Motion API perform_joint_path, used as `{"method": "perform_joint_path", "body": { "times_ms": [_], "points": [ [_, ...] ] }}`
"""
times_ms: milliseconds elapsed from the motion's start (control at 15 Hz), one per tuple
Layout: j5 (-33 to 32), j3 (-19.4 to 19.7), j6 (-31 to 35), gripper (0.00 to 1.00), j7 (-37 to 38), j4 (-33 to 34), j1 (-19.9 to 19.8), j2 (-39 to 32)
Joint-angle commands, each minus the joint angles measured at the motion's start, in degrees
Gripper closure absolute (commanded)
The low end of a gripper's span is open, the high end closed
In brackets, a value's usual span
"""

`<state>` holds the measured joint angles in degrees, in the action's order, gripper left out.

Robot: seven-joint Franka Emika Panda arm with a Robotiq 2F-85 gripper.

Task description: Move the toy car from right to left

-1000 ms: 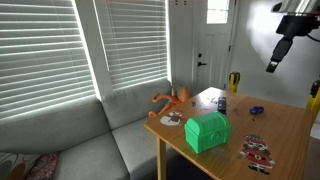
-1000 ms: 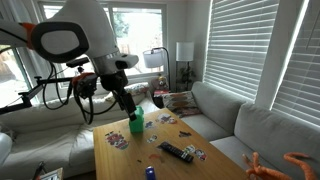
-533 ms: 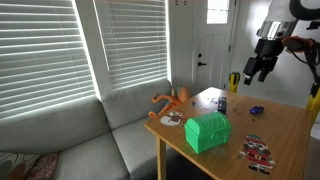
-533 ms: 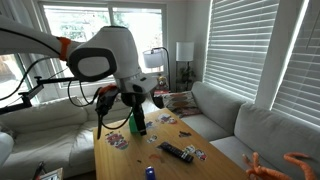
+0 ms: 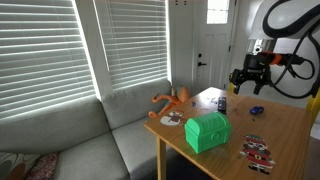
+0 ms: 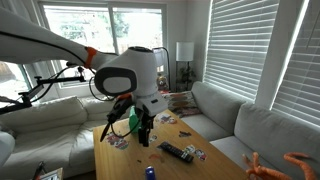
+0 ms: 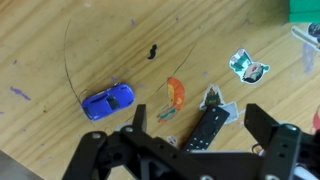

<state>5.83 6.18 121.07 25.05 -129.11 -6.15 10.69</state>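
Hovering over wood-grain tabletop (image 7: pixel 40 40), gripper (image 7: pixel 197 118) gapes wide, empty. Rounded blue toy car (image 7: pixel 108 101) lies nr slim black remote (image 7: pixel 210 126).

This is looking like the living room of a home. A long grey fabric sofa (image 5: pixel 90 140) is running along the wall under tall windows, and white horizontal slat blinds (image 5: pixel 50 50) are hanging over the glass in both exterior views. A white panelled door with a small glazed pane (image 5: pixel 213 45) is standing at the back of the room. A floor lamp with a pale shade (image 6: pixel 185 50) is standing near a bright window. Playthings are lying about. A green chest-shaped box (image 5: pixel 207 131) and a small blue toy car (image 7: pixel 108 100) are sitting on the light wooden table (image 5: pixel 290 135). An orange long-armed toy (image 5: pixel 172 100) is resting by the sofa back.
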Motion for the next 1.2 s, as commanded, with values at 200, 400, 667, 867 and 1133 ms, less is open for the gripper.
{"method": "perform_joint_path", "body": {
  "times_ms": [200, 400, 667, 867, 1133],
  "points": [
    [0.86, -0.51, 0.17, 0.00, 2.61, 0.53, -0.92, -1.56],
    [2.34, -0.42, 0.79, 0.00, 4.83, 0.25, -1.05, -1.48],
    [2.00, -0.83, 3.96, 0.00, 16.52, -1.55, -1.84, -0.76],
    [-0.90, -0.62, 8.05, 0.00, 24.80, -3.12, -3.03, -0.61],
    [-0.86, -0.15, 9.80, 0.00, 32.20, -4.94, -4.34, -0.72]
  ]
}}
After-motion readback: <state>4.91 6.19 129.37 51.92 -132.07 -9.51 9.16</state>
